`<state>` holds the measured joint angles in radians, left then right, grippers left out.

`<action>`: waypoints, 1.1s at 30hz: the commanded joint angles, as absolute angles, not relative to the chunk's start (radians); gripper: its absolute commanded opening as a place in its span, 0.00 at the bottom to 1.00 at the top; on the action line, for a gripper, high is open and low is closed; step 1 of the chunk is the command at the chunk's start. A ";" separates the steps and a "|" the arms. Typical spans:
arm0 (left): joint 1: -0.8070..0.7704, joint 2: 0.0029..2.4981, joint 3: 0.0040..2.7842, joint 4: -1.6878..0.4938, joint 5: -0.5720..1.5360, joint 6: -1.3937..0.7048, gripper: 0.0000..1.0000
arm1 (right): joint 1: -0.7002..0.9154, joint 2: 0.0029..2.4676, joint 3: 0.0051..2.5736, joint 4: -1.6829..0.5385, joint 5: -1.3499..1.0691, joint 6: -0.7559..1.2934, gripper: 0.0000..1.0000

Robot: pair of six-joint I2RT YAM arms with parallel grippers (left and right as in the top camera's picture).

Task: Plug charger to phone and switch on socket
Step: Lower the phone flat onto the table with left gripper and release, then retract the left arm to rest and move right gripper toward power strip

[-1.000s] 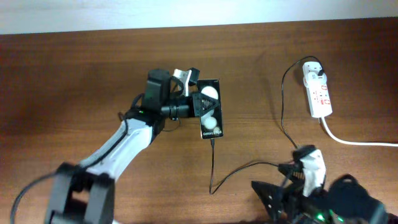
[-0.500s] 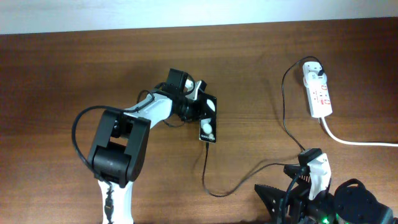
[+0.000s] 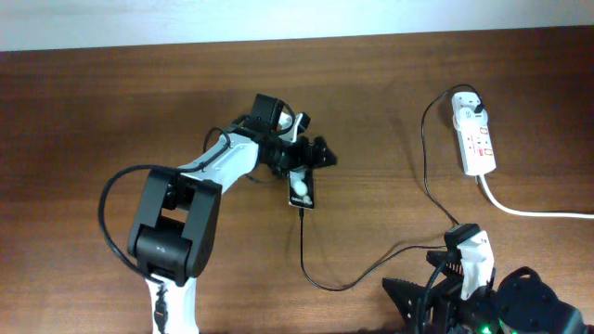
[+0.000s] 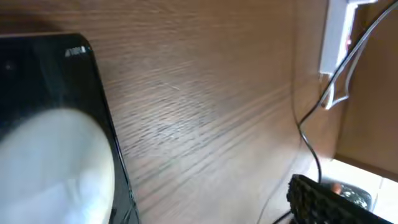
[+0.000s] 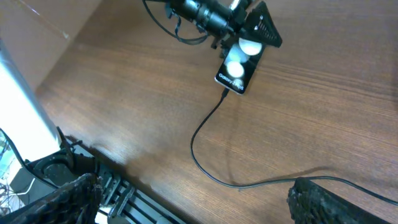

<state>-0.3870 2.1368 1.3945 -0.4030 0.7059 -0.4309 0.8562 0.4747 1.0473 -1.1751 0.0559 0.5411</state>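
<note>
Brown wood surface (image 3: 139, 93). Black phone (image 3: 302, 191), two white blobs, near centre; left end effector (image 3: 306, 158) is open at its 12 o'clock end, charger (image 3: 303, 243) enters at 6. Right wrist and overhead views show right end effector (image 5: 194, 190) spread wide.

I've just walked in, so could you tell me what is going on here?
The left hand is at the top end of the phone; its grip is open. The charger cable is plugged into the phone's bottom and runs to the power strip. The right hand hangs open, empty.
</note>
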 commanded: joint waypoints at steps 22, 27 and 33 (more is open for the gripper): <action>-0.337 2.164 1.362 -0.704 0.173 -0.335 0.99 | 0.850 0.472 1.003 -1.174 0.131 0.532 0.99; -0.282 2.014 1.362 -0.784 0.104 -0.334 0.99 | 0.850 0.484 0.992 -1.152 0.192 0.534 0.99; -0.259 1.618 1.362 -0.942 0.041 -0.282 0.99 | 0.850 0.670 0.992 -1.143 0.379 0.655 0.62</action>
